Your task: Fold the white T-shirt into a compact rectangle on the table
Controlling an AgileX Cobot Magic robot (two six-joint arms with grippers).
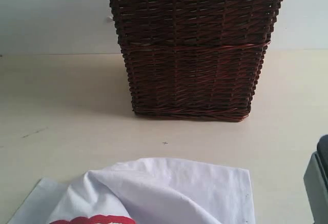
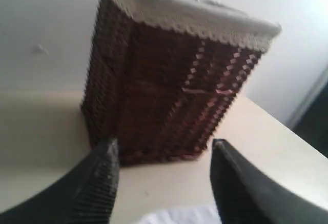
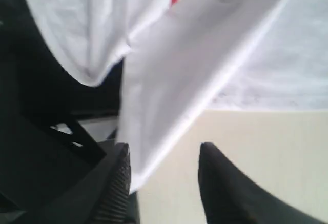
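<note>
Finds white T-shirt (image 1: pixel 174 188) part-folded on near surface (image 1: pixel 61 96), short of far basket (image 1: pixel 192 60); left gripper (image 2: pixel 164 144) released, empty; right gripper (image 3: pixel 164 149) part open above its loose edge, likely about to grasp it.

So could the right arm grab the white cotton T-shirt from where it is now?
No, it must first come down to the shirt. The right tool stands open, with an edge of the white cotton T-shirt still well below its fingers and nothing visibly blocking it.
</note>
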